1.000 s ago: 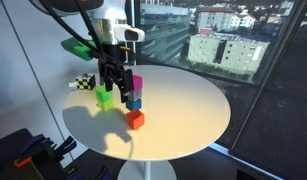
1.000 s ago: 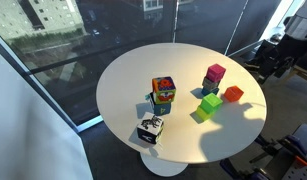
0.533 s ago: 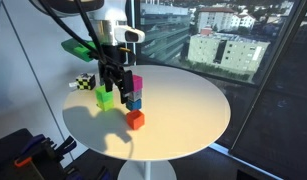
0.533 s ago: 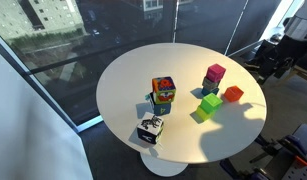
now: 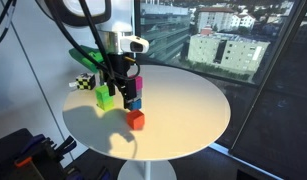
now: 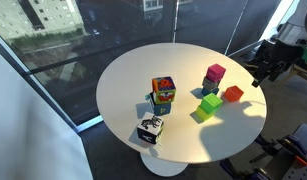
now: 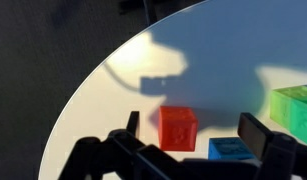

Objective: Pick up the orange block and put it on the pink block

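Note:
The orange block [image 5: 136, 119] [image 6: 233, 94] sits on the white round table [image 5: 183, 105], apart from the other cubes. The pink block [image 5: 137, 85] [image 6: 215, 73] stands on top of a grey cube, which sits on a blue cube [image 5: 135, 102] [image 6: 210, 87]. My gripper [image 5: 119, 84] [image 6: 259, 78] hangs open and empty above the table near the stack. In the wrist view the orange block [image 7: 178, 128] lies below and between the open fingers [image 7: 196, 135], with the blue cube [image 7: 231, 150] next to it. The pink block is not in the wrist view.
A lime green cube [image 5: 105, 97] [image 6: 209, 105] [image 7: 293, 105] sits close to the stack. A multicoloured patterned box [image 6: 163, 94] and a black-and-white checkered box [image 5: 85, 82] [image 6: 150, 128] stand further off. The table edge [image 7: 78, 110] curves close to the orange block.
The arm has shifted only a little, and the gripper is still in much the same place over the table. No block has moved.

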`<state>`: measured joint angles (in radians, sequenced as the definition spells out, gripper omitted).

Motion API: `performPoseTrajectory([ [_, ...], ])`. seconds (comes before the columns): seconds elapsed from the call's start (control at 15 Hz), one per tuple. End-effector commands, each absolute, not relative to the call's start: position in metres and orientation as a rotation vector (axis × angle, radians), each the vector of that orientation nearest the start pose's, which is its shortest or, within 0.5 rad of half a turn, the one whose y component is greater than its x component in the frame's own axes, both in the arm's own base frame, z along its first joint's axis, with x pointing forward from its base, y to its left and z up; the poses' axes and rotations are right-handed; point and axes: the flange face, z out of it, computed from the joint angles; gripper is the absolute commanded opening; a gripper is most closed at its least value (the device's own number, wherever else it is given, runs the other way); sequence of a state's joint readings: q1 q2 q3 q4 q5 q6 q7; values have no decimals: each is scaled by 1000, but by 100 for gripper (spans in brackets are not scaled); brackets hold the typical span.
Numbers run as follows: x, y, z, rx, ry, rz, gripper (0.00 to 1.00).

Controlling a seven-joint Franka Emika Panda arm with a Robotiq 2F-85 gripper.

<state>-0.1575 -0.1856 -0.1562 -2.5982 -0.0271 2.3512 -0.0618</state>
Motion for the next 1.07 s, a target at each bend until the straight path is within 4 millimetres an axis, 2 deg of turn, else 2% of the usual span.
performPoseTrajectory([
  [0.0, 417, -136, 299, -3099, 330, 84, 100],
  [0.4, 436, -136, 271, -3116, 342, 88, 100],
  [1.0, 462, -123, 248, -3147, 303, 65, 100],
])
